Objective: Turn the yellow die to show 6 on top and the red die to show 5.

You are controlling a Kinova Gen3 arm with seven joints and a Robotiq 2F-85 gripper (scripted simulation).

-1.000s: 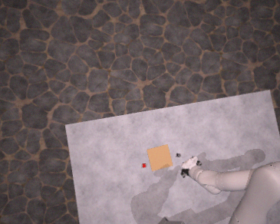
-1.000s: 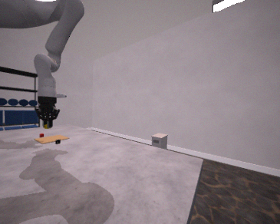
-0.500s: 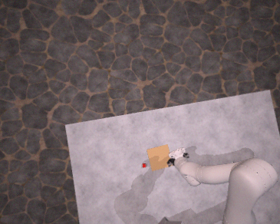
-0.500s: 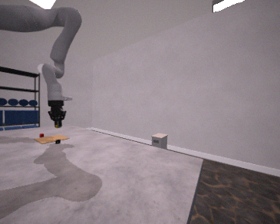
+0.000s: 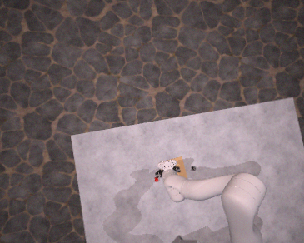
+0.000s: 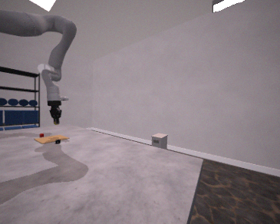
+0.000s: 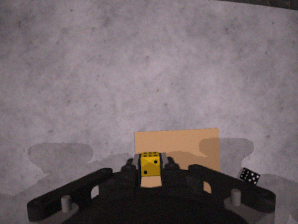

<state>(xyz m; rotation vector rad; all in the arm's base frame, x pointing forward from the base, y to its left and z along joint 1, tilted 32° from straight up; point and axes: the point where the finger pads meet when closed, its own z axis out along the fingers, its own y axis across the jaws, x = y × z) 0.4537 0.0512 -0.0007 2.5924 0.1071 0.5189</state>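
Note:
My gripper is shut on the yellow die and holds it in the air above the tan mat. In the wrist view the die hangs over the mat's left part. In the overhead view the wrist hides the die and much of the mat. The black die lies on the table just off the mat's right side. The red die lies on the table on the mat's other side, off the mat. It is out of the wrist view.
The grey table top ends at a stone floor. A small grey box stands by the wall. A dark shelf with blue items stands at the far left.

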